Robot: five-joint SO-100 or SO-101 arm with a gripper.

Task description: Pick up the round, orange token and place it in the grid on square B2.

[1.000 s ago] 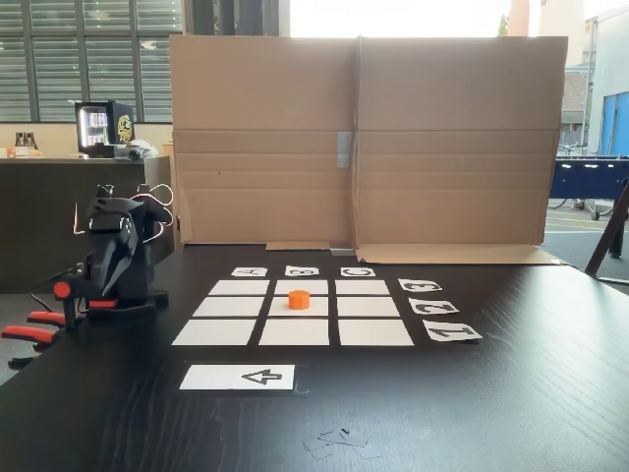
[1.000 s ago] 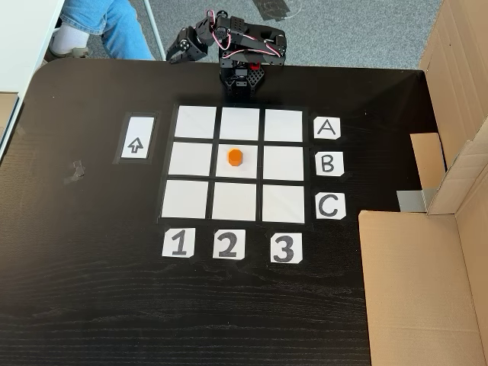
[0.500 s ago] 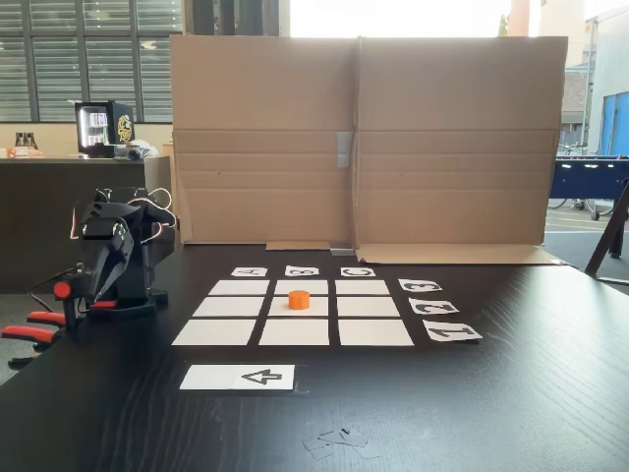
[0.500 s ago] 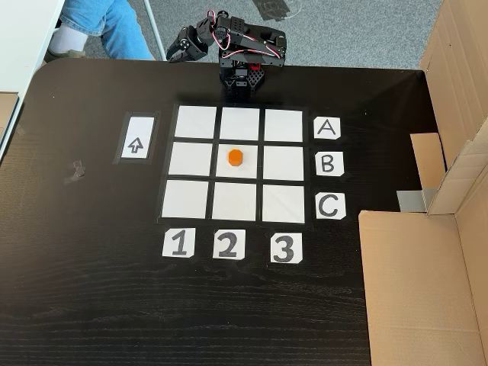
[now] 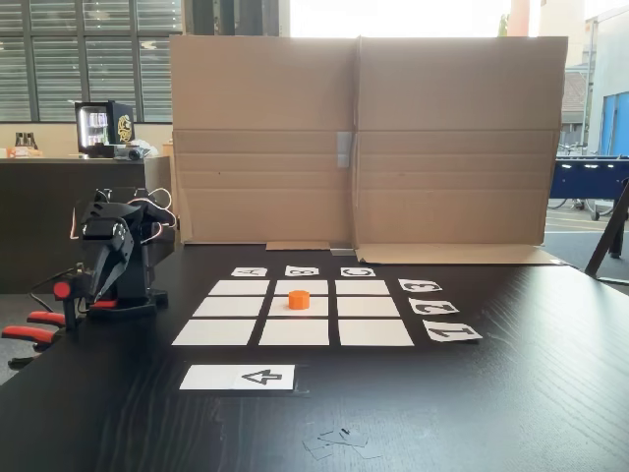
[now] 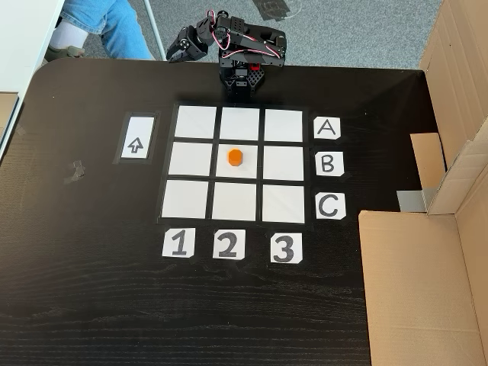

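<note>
Token (image 6: pixel 235 157) sits upright on square B2 (image 6: pixel 249 169), the centre cell of the grid (image 6: pixel 196 123), a bit toward that cell's upper left in the top-down fixed view. In the low fixed view the token (image 5: pixel 299 299) stands on the middle cell of the grid (image 5: pixel 224 331), nothing touching it.

My arm (image 6: pixel 244 47) is folded up at the desk (image 6: pixel 84 290) edge, well apart from the token. My gripper (image 5: pixel 100 280) hangs pointing down beside the base in the low fixed view; can't tell if its jaws are parted or together. In the top-down view the gripper (image 6: pixel 178 52) end is off the desk edge at upper left, too dark to read.

Arrow strip (image 6: pixel 137 138) lies left of the grid, letter cards (image 6: pixel 327 163) right, number cards (image 6: pixel 228 244) below. Red clamps (image 5: pixel 29 331) by the base. Cardboard wall (image 5: pixel 364 138) behind the grid. A person's leg (image 6: pixel 103 24) in jeans at top left.
</note>
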